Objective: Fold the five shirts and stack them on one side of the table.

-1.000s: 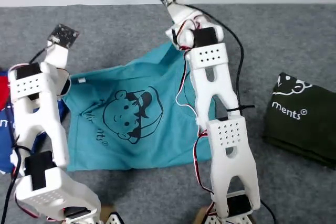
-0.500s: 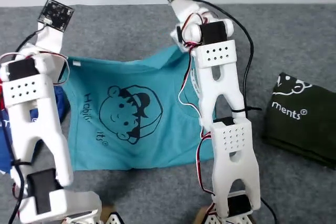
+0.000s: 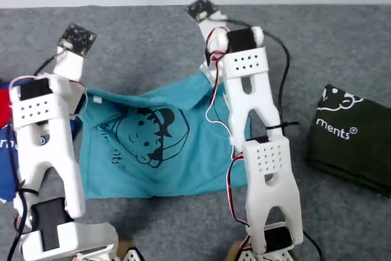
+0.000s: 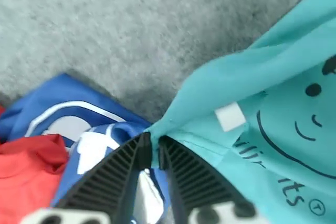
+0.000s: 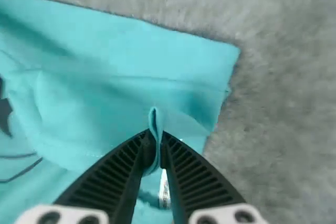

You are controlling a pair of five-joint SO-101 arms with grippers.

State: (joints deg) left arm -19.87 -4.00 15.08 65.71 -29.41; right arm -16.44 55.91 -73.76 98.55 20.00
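A teal shirt (image 3: pixel 153 145) with a cartoon face print lies spread on the grey table between the two arms. My left gripper (image 4: pixel 150 145) is shut on the teal shirt (image 4: pixel 262 93) at its far left edge, near the white tag (image 4: pixel 229 117). My right gripper (image 5: pixel 153 141) is shut on a pinched fold of the teal shirt (image 5: pixel 105 77) at its far right part. In the high view the left arm (image 3: pixel 46 132) stands at the shirt's left side and the right arm (image 3: pixel 250 108) over its right side. A folded dark green shirt (image 3: pixel 354 139) rests at the right.
A blue shirt (image 4: pixel 79 124) and a red shirt (image 4: pixel 26 177) lie bunched at the table's left edge, close beside my left gripper. They also show as the blue shirt (image 3: pixel 6 157) in the high view. Bare grey table (image 3: pixel 140 41) extends behind the teal shirt.
Both grippers have carried the shirt's far edge back toward the arms. The top edge now sags and wrinkles, with the right corner folded over.
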